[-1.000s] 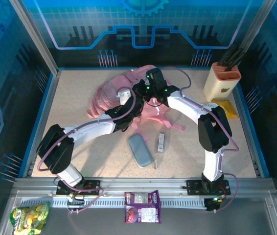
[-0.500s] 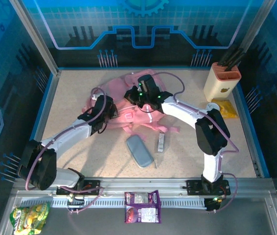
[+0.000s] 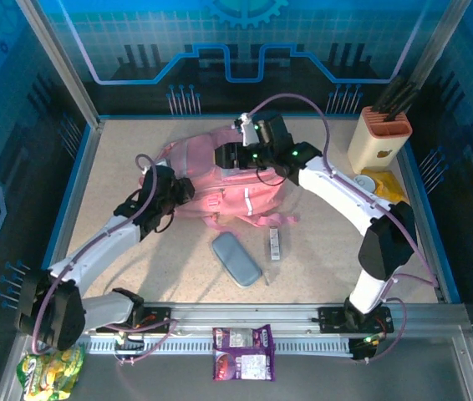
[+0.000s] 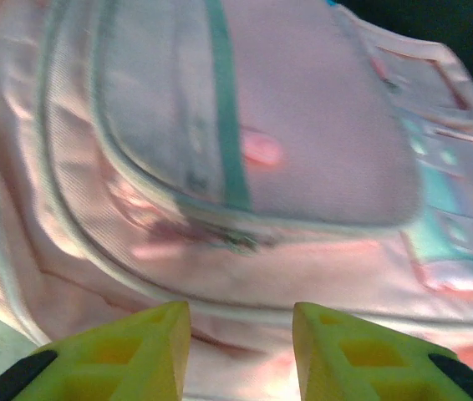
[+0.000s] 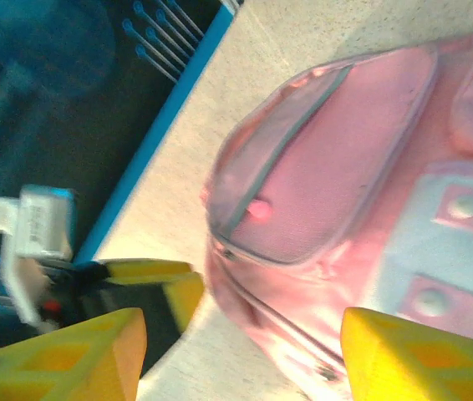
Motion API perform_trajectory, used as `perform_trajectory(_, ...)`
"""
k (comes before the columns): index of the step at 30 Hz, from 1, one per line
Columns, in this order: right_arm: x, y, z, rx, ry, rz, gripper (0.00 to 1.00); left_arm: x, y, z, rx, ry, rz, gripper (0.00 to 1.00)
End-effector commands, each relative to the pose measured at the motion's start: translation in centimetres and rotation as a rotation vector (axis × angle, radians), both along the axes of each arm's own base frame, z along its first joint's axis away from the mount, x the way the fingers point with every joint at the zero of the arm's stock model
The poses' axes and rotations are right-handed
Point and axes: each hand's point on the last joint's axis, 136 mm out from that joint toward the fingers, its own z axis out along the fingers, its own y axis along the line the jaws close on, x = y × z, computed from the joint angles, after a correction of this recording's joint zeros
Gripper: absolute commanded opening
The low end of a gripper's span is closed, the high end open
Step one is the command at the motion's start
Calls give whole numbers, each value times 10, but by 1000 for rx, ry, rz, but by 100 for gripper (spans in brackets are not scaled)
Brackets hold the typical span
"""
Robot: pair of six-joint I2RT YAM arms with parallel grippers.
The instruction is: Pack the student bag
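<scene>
The student bag lies on the counter in the upper middle of the overhead view, pockets facing up. My left gripper sits at the bag's left edge. From the wrist, that gripper shows its yellow fingers standing apart at the bottom of the frame, nothing pinched between them, with blurred pink pocket fabric just beyond. My right gripper hangs over the bag's upper edge. In its own view the right gripper is spread wide across the bottom corners, holding nothing, with the bag filling the right side. Below the bag lie a grey pouch and a small wrapped bar. A knife block stands at upper right.
</scene>
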Motion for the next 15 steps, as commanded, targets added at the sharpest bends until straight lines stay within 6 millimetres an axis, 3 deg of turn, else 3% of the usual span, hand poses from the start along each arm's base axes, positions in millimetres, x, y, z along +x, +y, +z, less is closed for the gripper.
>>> perform_trajectory(1,-29,-17,-42,-326,-113,353,62,-19,-32,-8,-92,68,-49,38)
perform_trajectory(8,-18,-27,-66,-529,-280,482,65,-18,-76,-13,-71,95,-145,39)
perform_trajectory(15,-13,-23,-88,-639,-413,634,65,-11,-78,-17,-48,94,-144,39)
